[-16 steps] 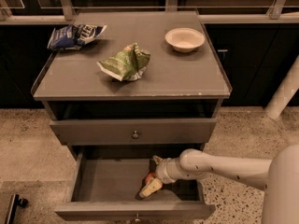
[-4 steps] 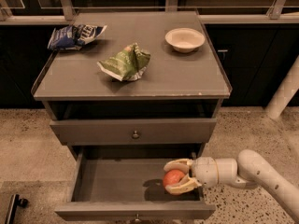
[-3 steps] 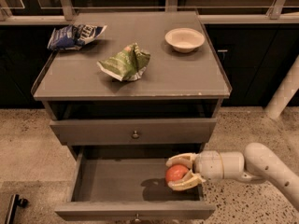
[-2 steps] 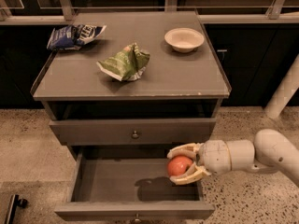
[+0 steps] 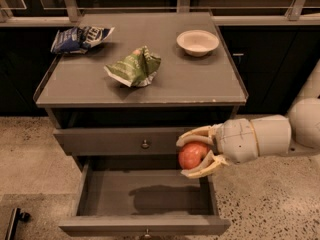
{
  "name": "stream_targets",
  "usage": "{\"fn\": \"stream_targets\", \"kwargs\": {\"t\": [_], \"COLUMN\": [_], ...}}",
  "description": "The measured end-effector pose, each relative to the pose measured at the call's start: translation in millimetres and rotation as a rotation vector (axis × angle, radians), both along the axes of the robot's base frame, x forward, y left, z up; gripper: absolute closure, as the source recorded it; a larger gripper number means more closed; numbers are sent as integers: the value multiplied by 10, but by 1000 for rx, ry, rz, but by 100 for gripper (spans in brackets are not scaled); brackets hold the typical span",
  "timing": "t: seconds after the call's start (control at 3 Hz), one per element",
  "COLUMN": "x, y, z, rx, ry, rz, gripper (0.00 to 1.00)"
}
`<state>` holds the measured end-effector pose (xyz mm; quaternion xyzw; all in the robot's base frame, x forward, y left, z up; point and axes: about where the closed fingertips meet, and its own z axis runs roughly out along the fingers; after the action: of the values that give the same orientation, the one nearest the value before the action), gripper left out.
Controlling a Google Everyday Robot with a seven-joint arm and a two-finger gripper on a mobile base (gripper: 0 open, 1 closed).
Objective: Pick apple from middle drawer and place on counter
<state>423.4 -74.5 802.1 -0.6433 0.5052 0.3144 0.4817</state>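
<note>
My gripper (image 5: 182, 157) is shut on the red apple (image 5: 194, 155), with one finger over it and one under it. It holds the apple in the air above the right part of the open middle drawer (image 5: 145, 200), level with the closed drawer front (image 5: 110, 141) above. The open drawer's floor is bare, with the apple's shadow on it. The grey counter (image 5: 200, 84) lies higher up, above the gripper. My white arm comes in from the right.
On the counter stand a white bowl (image 5: 197, 41) at the back right, a crumpled green snack bag (image 5: 134, 66) in the middle and a blue chip bag (image 5: 80, 36) at the back left. A speckled floor surrounds the cabinet.
The gripper went from reaching into the drawer to holding the apple. It has lifted the apple up out of the drawer and slightly to the right.
</note>
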Motion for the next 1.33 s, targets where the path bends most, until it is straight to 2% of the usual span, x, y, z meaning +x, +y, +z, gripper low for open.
{"fn": "stream_targets", "kwargs": {"t": [0.33, 0.67, 1.0, 1.33], "x": [-22, -22, -18, 76], "y": [-2, -2, -17, 37], "z": [436, 436, 769, 1262], "rx": [-47, -47, -70, -122], "ry": [-70, -70, -144, -251], "rz": [-23, -23, -11, 14], "gripper": [100, 100, 100, 100]}}
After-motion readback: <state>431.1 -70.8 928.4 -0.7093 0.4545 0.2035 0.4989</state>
